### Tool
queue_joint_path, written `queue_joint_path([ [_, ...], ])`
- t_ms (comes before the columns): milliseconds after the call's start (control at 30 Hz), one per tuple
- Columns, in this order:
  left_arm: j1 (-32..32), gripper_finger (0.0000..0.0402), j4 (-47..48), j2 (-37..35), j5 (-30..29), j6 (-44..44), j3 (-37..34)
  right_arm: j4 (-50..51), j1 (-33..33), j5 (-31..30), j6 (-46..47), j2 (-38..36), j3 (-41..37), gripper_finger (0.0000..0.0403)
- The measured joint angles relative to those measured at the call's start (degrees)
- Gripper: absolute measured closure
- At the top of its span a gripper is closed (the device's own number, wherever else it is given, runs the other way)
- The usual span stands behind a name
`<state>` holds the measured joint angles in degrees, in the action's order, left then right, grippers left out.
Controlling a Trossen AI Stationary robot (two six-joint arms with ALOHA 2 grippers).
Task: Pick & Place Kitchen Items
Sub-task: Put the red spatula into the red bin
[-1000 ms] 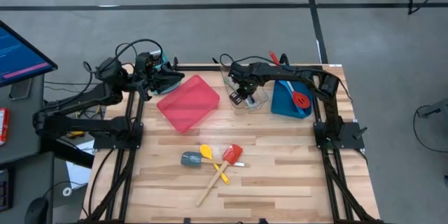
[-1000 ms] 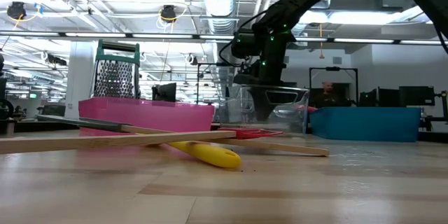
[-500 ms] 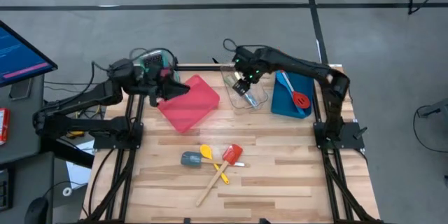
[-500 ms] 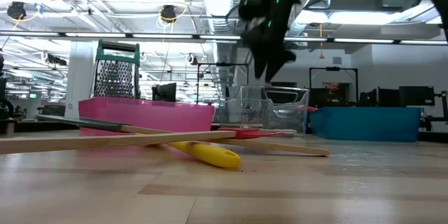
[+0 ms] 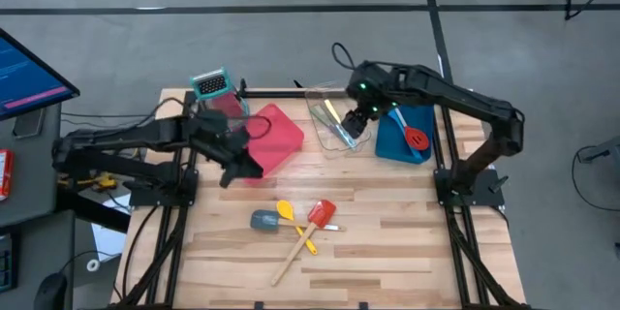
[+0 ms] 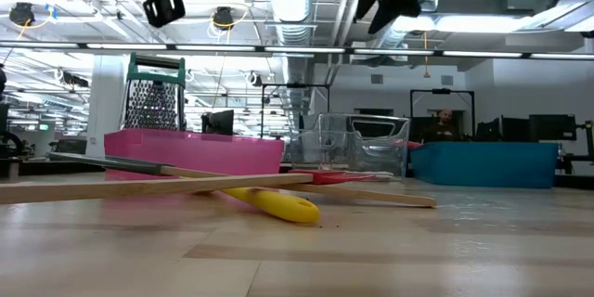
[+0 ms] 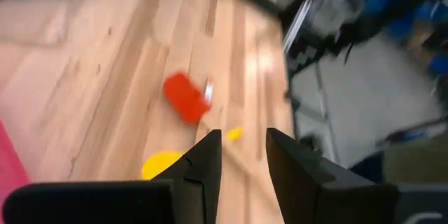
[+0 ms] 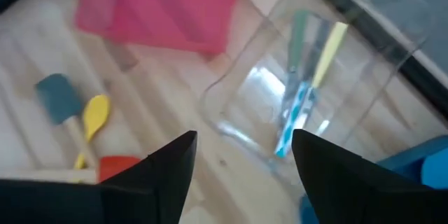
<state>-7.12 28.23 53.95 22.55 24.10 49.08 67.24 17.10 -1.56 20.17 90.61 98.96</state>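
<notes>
My right pincer [image 5: 356,124] hangs up in the air over the clear tray [image 5: 339,123]. Its two fingers [image 8: 168,164] are wide apart and hold nothing. Down in the clear tray lie some thin knives [image 8: 302,101]: one has a yellow handle, one green, one blue.

My left pincer [image 5: 237,165] is up in the air too, over the front corner of the pink tray [image 5: 266,140]. Its fingers [image 7: 203,164] stand a little apart, with a small gap between them, and nothing is in them.

On the wood surface [image 5: 387,242], near the middle, lie more things in a little bunch. The yellow spoon [image 5: 291,219] lies next to the grey-teal spatula [image 5: 263,220]. The red spatula [image 5: 320,215] with the long wooden handle is just beside them, and its handle crosses the yellow spoon's handle.

The blue tray [image 5: 399,141] is at the right, beside the clear tray. A red spoon [image 5: 417,139] and a blue spatula [image 5: 397,116] lie in it.

A grater [image 5: 211,85] with a teal top stands at the back, behind the pink tray.
</notes>
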Motion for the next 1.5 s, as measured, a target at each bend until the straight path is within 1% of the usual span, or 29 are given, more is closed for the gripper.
queue_joint_path([
  [133, 4.7, 0.0304, 3.8, 4.5, -4.3, -4.1, 0.0, 2.1, -3.9, 0.0, 2.5, -1.5, 0.0, 0.0170],
  [200, 7.0, 0.0304, 3.9, 7.1, -6.8, -5.4, 0.0, 3.4, -6.1, -0.1, 4.1, -1.9, 0.0, 0.0170],
  [300, 10.3, 0.0304, 3.9, 10.7, -9.2, -5.0, 0.3, 5.4, -9.9, -1.3, 6.4, -1.8, 0.0, 0.0170],
  [367, 12.4, 0.0304, 4.1, 13.0, -9.5, -3.3, 0.8, 7.2, -12.5, -2.3, 7.5, -1.6, 0.0, 0.0170],
  [500, 16.6, 0.0304, 3.9, 16.7, -9.9, 4.0, 2.9, 10.7, -17.8, -3.6, 11.7, -1.3, -0.1, 0.0170],
  [700, 23.8, 0.0304, 3.8, 20.3, -14.8, 18.7, 4.5, 12.8, -26.5, -9.9, 19.5, -1.4, -0.1, 0.0170],
  [933, 31.2, 0.0304, 3.9, 25.9, -18.0, 33.4, 6.8, 14.4, -35.8, -13.8, 30.0, -1.4, -0.1, 0.0170],
  [1033, 33.5, 0.0304, 3.8, 28.5, -20.9, 38.7, 8.4, 14.3, -39.2, -14.6, 34.4, -1.4, -0.1, 0.0170],
  [1200, 35.3, 0.0304, 3.7, 33.0, -26.9, 44.3, 10.9, 14.3, -44.1, -15.3, 38.5, -1.4, -0.1, 0.0170],
  [1367, 36.2, 0.0304, 1.4, 38.1, -29.9, 48.0, 12.8, 14.2, -47.8, -15.3, 41.7, -1.4, -0.1, 0.0170],
  [1500, 36.2, 0.0304, 0.5, 42.1, -31.7, 48.8, 13.7, 14.2, -50.4, -16.7, 44.3, -1.4, -0.1, 0.0170],
])
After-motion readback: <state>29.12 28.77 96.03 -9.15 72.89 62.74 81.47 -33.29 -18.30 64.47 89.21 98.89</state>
